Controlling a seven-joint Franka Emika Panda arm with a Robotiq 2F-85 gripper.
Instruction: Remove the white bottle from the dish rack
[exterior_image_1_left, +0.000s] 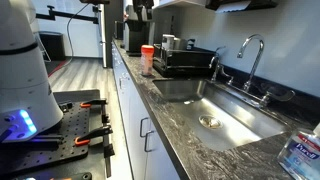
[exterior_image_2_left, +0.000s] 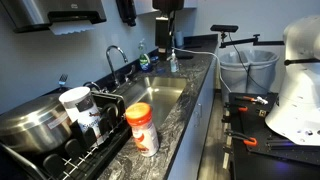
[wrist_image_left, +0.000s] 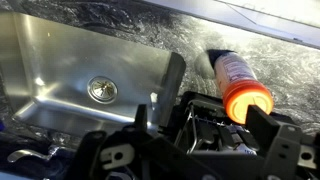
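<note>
The black dish rack (exterior_image_1_left: 190, 62) stands on the counter past the sink; it also shows in an exterior view (exterior_image_2_left: 55, 160) and in the wrist view (wrist_image_left: 200, 125). The white bottle (exterior_image_1_left: 168, 44) stands upright in it, next to a silvery pot (exterior_image_2_left: 35, 122); in an exterior view it shows at the rack's sink side (exterior_image_2_left: 78, 103). My gripper (wrist_image_left: 199, 125) (exterior_image_1_left: 138, 14) is open and empty, hovering above the counter beside the rack. In an exterior view it is high above the counter. The bottle is not clearly visible in the wrist view.
An orange-and-white container (exterior_image_2_left: 142, 128) stands on the counter beside the rack, toward the counter's front edge (exterior_image_1_left: 147, 58) (wrist_image_left: 240, 85). The steel sink (exterior_image_1_left: 215, 110) (wrist_image_left: 95, 80) with its faucet (exterior_image_1_left: 250, 55) lies next to the rack. A dish soap bottle (exterior_image_1_left: 300, 152) stands at the counter's other end.
</note>
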